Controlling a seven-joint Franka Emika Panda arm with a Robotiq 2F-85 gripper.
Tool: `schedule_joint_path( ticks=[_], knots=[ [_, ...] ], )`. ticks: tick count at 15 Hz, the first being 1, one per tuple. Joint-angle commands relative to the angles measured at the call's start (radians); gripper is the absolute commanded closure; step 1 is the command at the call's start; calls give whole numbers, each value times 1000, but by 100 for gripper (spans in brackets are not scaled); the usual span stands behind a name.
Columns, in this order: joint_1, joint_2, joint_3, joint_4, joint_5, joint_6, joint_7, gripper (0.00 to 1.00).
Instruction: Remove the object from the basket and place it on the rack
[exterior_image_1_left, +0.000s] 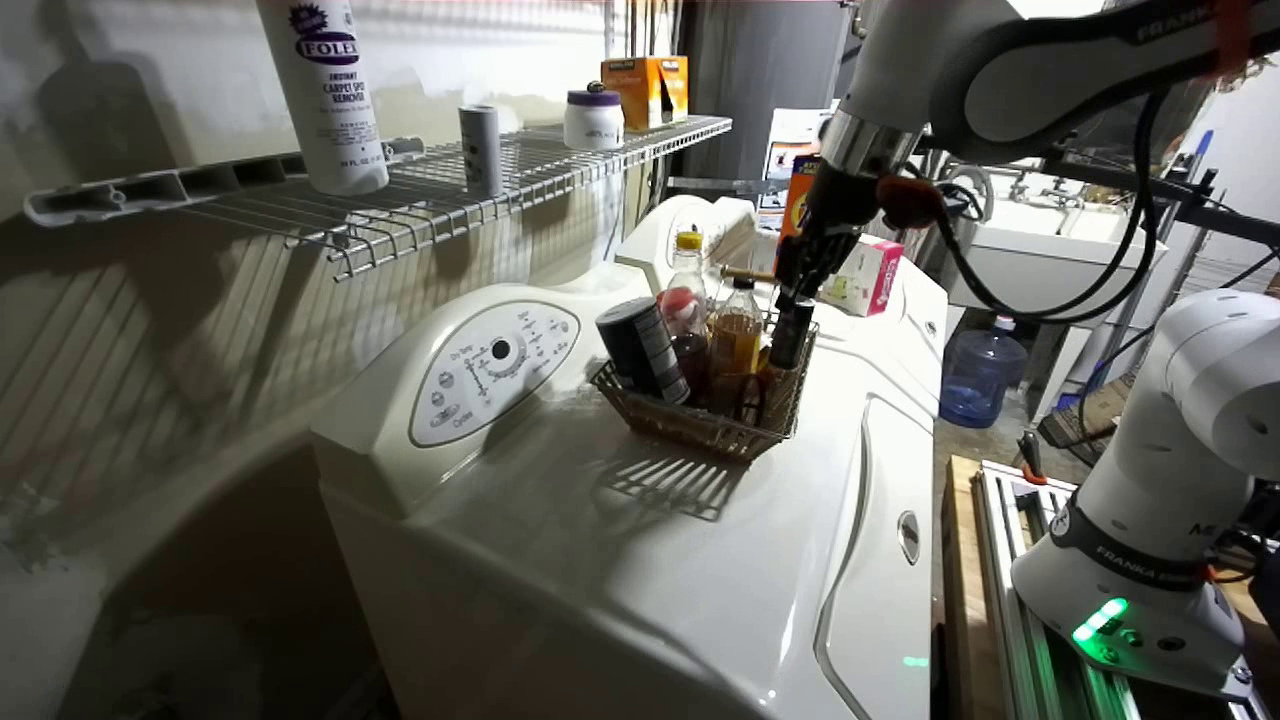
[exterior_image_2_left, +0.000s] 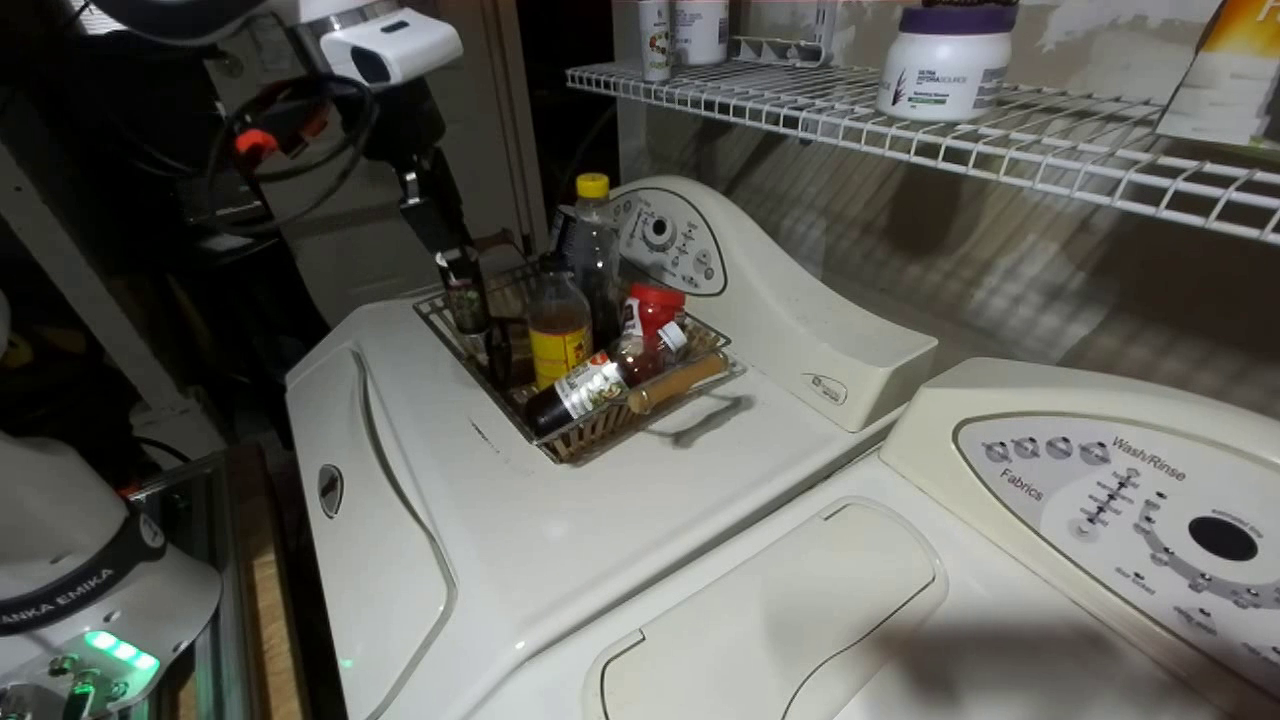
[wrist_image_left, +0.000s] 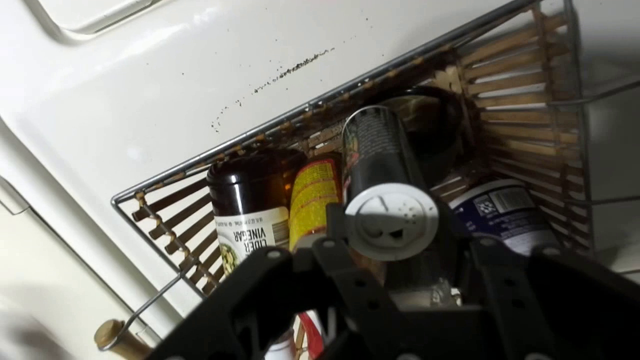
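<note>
The object, a small dark can with a white shaker lid, shows in the wrist view (wrist_image_left: 382, 150) and in both exterior views (exterior_image_1_left: 791, 340) (exterior_image_2_left: 466, 305). My gripper (wrist_image_left: 390, 220) has a finger against each side of the can at its lid end. It points down over the basket's edge in both exterior views (exterior_image_1_left: 797, 298) (exterior_image_2_left: 456, 258). The can's lower end is at or inside the brown woven basket (exterior_image_1_left: 700, 428) (exterior_image_2_left: 590, 438) (wrist_image_left: 310, 106); whether it touches the bottom I cannot tell. The white wire rack (exterior_image_1_left: 560, 185) (exterior_image_2_left: 1060, 165) is on the wall above.
The basket also holds a larger dark can (exterior_image_1_left: 643, 350), a cider vinegar bottle (wrist_image_left: 250, 205), a yellow-labelled bottle (exterior_image_2_left: 560, 340) and a red-lidded jar (exterior_image_2_left: 652, 310). On the rack stand a tall white bottle (exterior_image_1_left: 330, 100), a grey can (exterior_image_1_left: 481, 150), a purple-lidded jar (exterior_image_1_left: 594, 122) and an orange box (exterior_image_1_left: 640, 85).
</note>
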Motion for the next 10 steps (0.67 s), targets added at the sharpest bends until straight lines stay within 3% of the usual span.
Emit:
schedule_joint_path(
  ticks=[1,6,7,8,10],
  knots=[
    [15,-16,22,141,8,-158,0,80],
    [79,81,39,388,29,-276,-60,80],
    [56,3,37,274,4,-220,-24,80],
    [63,11,40,300,5,-227,-24,55],
    [60,13,40,293,4,-227,-24,55]
  ],
)
